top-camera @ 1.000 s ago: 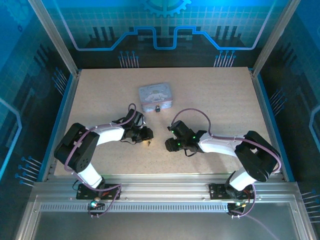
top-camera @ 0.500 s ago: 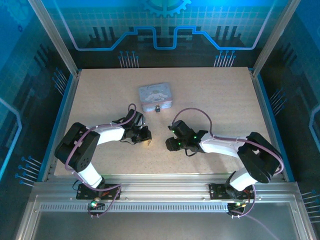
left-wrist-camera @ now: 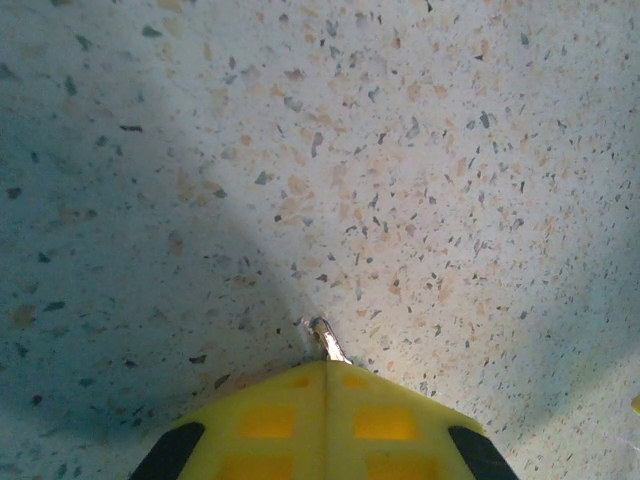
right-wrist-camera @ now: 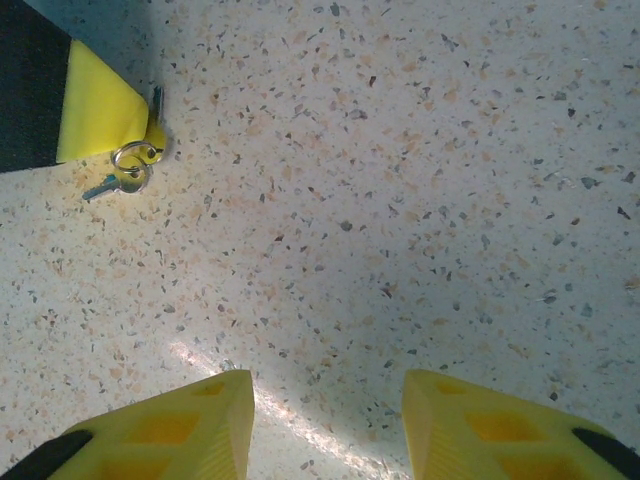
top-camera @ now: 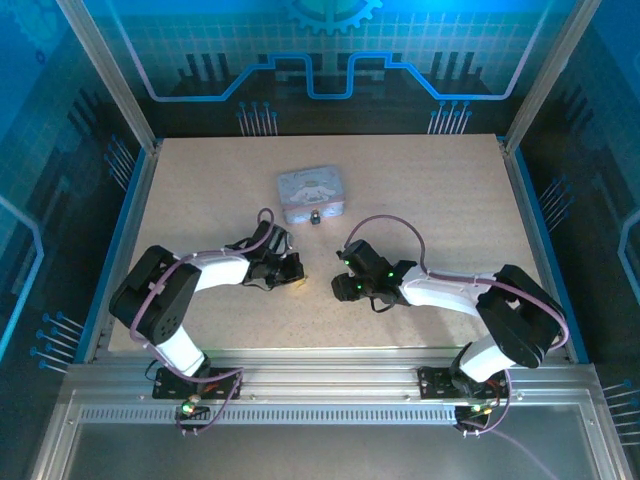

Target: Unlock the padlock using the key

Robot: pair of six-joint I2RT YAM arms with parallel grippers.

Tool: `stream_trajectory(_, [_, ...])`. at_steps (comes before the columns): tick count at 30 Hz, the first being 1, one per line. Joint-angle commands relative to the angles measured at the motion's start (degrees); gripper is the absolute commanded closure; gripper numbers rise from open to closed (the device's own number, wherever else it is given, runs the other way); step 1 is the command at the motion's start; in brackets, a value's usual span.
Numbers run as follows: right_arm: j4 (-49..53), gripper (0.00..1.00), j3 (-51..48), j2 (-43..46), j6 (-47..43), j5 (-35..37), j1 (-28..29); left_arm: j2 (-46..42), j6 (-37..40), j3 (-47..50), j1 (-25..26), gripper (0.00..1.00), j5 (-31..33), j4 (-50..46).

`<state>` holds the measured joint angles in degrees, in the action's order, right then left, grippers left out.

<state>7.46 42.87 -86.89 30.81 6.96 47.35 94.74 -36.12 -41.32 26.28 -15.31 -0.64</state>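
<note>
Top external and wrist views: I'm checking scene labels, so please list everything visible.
table: one, speckled beige, under everything
tin: one, silver-grey, far centre of the table
padlock: one, dark, at the tin's near edge
key: one, metallic, tip poking from the shut left gripper
key ring: one, silver, beside that gripper's tip, spare key attached
left gripper: one, yellow fingers, shut on the key
right gripper: one, yellow fingers, open, empty

- A robot work cell in a lab.
- Two arms (top-camera: pixel 205 272) are bolted to an aluminium rail (top-camera: pixel 330 385) at the near edge of a speckled table (top-camera: pixel 430 190).
- Aluminium posts (top-camera: pixel 105 75) frame the cell.
- Blue wall panels (top-camera: pixel 200 50) printed with circuit lines and a gear close it in on three sides.
</note>
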Motion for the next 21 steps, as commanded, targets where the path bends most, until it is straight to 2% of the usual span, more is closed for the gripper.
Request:
stream_trajectory(1, [-0.9,0.57,0.1,0.1,1.4,-1.3,0.6,-1.0,-0.3,2.0,1.0,1.00,-1.7,0.4])
stream_trajectory(13, [-5.4,0.62,0.0,-2.0,4.2,-9.7,-3.4,-4.7,1.5,3.4,1.1,1.00,-0.9,3.8])
stream_trajectory(17, [-6.6,0.62,0.3,-3.1,5.1,-12.4,-4.7,-5.0,2.3,2.3,1.1,1.00,-0.3,2.1])
stream_trajectory(21, [-2.0,0.60,4.1,-4.4,3.2,-9.9,-3.6,-6.0,1.7,1.1,1.0,1.00,2.7,-2.2])
